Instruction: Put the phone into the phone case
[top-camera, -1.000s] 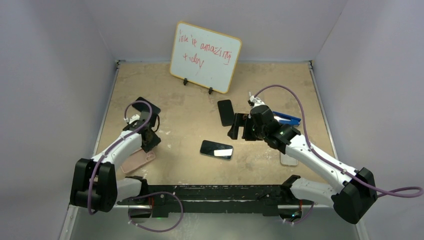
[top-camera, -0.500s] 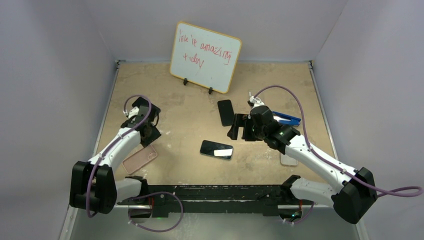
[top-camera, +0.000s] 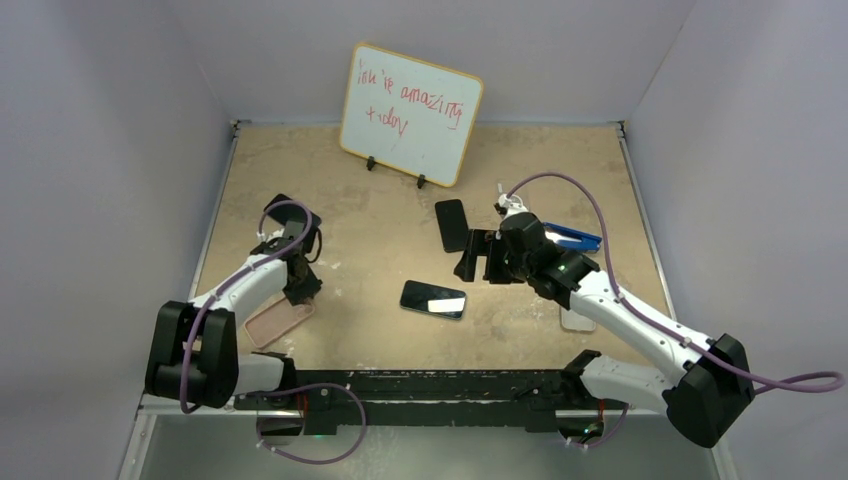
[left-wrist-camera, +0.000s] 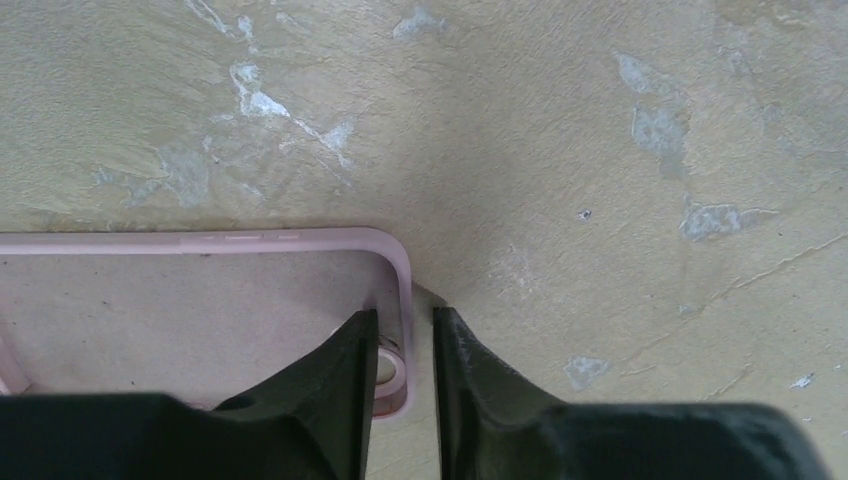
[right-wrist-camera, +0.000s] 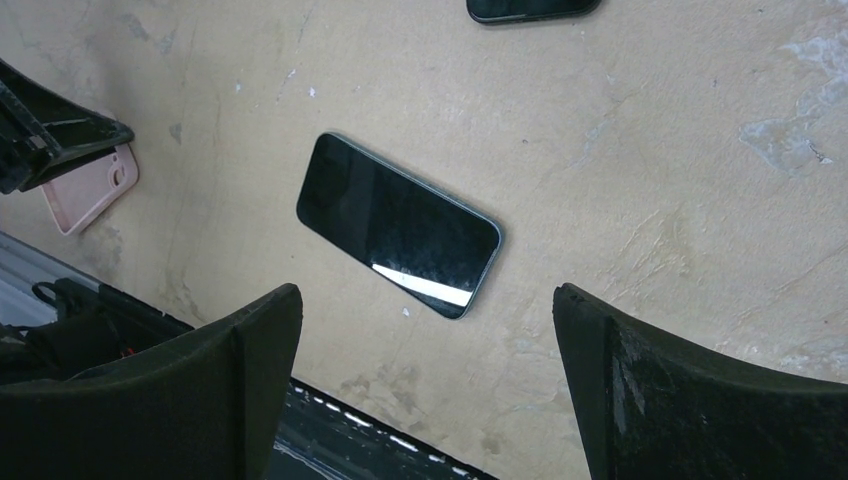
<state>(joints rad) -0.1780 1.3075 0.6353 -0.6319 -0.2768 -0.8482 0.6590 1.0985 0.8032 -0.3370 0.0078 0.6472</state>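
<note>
You have: phone (top-camera: 433, 299), black, flat, screen up, mid desk (top-camera: 370, 215) toward the near edge; phone case (top-camera: 270, 323), pink, empty, open side up, by the near-left corner.

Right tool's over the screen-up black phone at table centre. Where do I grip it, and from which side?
Come straight down and pinch the phone across its two long edges, mid-length. It lies flat, screen up, so only the thin edges are offered, and that narrow width should fit the open right tool. It sits diagonal to the jaws, so turn the wrist first.
</note>
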